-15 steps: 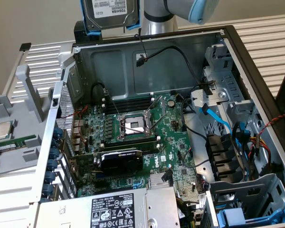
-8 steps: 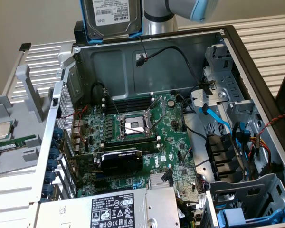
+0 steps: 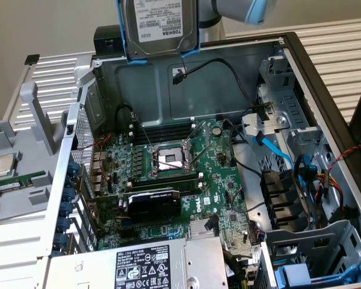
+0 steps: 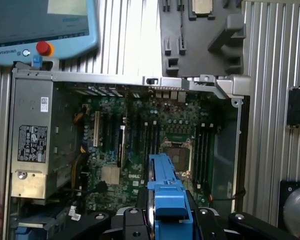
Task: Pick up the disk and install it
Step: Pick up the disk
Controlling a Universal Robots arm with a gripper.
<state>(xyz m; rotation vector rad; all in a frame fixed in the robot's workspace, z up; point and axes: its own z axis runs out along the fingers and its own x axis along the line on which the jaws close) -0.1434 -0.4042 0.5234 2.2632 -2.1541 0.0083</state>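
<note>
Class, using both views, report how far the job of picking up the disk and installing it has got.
Done: the pick-up. The disk is off every surface, high above the open computer case. In hand: the gripper has its jaws shut on the disk's blue carrier frame, over the motherboard. Left: the install; the disk sits in none of the case's drive bays.

A big computer case (image 3: 186, 78) lies open on the ribbed metal table (image 3: 343, 54). Inside it is a green board (image 3: 222, 198) with an empty square socket (image 3: 170, 159) in the middle. A black card (image 3: 153, 203) sits just beside the socket. A silver power box (image 3: 150, 265) with a sticker fills one corner. Blue cables (image 3: 277, 150) hang on the exterior view's right. On the exterior view's left, a grey tray (image 3: 24, 150) holds a small chip (image 3: 4, 165). A screen panel (image 4: 40, 25) with a red button (image 4: 44, 48) lies near the case.
</note>
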